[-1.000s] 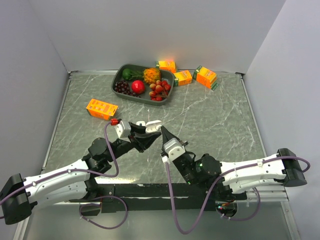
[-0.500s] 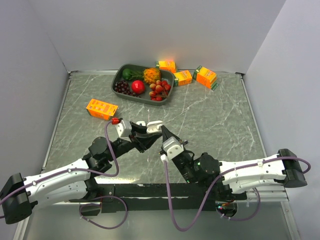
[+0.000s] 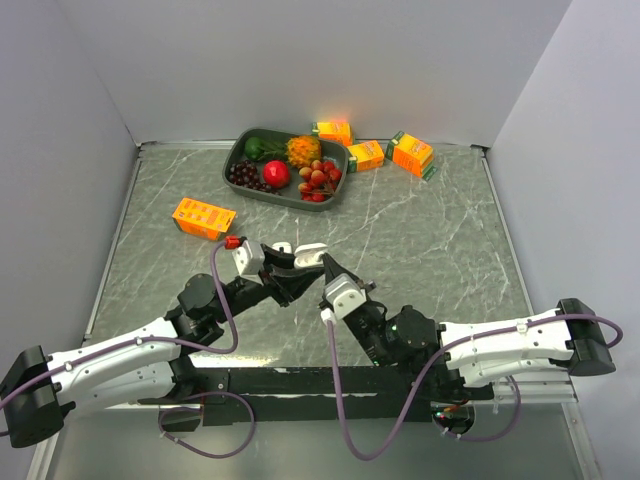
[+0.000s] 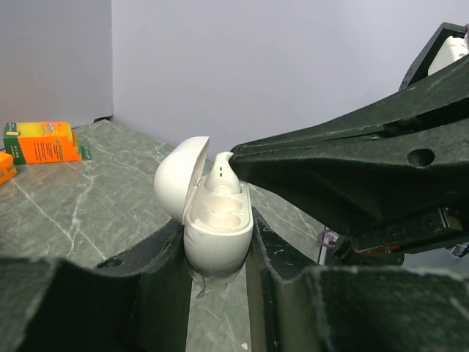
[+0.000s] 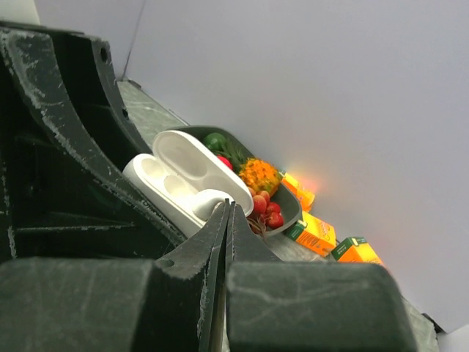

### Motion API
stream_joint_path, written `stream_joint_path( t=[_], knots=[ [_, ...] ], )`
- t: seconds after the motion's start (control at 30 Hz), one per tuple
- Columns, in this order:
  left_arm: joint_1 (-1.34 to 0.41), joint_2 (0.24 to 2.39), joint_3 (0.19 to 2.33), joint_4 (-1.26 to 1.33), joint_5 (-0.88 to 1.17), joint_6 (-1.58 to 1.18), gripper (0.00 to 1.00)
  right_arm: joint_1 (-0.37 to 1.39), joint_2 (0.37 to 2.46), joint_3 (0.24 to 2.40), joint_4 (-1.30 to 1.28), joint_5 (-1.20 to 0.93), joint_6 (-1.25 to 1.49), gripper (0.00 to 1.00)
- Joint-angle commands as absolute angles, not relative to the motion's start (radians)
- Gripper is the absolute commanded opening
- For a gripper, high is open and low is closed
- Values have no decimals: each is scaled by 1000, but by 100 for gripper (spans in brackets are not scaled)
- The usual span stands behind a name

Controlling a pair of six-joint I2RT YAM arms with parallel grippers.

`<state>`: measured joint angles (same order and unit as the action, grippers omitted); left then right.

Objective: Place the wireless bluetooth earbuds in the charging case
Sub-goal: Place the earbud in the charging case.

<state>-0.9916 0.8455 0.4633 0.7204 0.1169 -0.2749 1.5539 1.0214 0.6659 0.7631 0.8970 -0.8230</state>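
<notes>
Grey marbled table [image 3: 430, 240]; a dark tray [image 3: 288, 203] of fruit at its far edge; three orange cartons [image 3: 366, 155] just right of it; a fourth carton [image 3: 203, 217] towards the left edge.

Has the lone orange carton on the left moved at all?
No. The orange carton keeps its spot and angle below the fruit tray's left end.

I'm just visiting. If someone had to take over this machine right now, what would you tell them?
Left gripper: jaws shut on the open charging case.
Right gripper: jaws shut, tips pressing on one earbud, which stands in the case's far slot.
Done: this earbud is nearly in; the near slot is empty.
Left: seat it, then fill the near slot. No other earbuds in view.
</notes>
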Motion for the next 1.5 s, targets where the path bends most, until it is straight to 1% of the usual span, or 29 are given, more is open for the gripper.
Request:
stream_joint_path(
  t=[0.0,0.37,0.4,0.43,0.53,0.8,0.9,1.03,1.13,1.2,1.3,1.33,1.37,1.4,1.43,1.47],
  knots=[
    [-989,818,512,796,121,-281,1,1549,999,657,715,902,-775,0],
    [-989,813,511,802,109,-270,1,1551,991,689,583,890,-696,1],
    [-991,811,509,804,109,-270,1,1551,988,690,572,888,-693,4],
    [-991,811,505,805,106,-268,1,1551,985,692,552,887,-686,10],
    [-991,810,502,805,103,-270,2,1549,976,693,529,876,-672,19],
    [-989,802,495,805,94,-265,1,1552,948,707,515,874,-686,26],
    [-991,801,495,801,89,-262,1,1552,939,713,509,880,-689,32],
    [-991,789,491,781,68,-247,1,1554,891,744,474,893,-661,44],
    [-991,761,477,755,37,-226,1,1554,807,759,443,897,-614,50],
    [-989,735,465,718,20,-207,1,1546,737,765,414,900,-578,53],
    [-989,683,437,687,2,-195,1,1473,678,798,258,872,-424,55],
    [-989,667,431,666,3,-193,1,1392,672,830,91,844,-273,55],
    [-991,634,425,649,3,-189,1,1334,673,845,15,804,-190,55],
    [-989,620,419,629,-11,-186,1,1280,681,860,-71,704,-43,55],
    [-989,605,420,574,-29,-181,1,1173,695,886,-131,636,15,55],
    [-989,574,423,545,-40,-179,1,1128,739,900,-231,577,72,55]
  ],
)
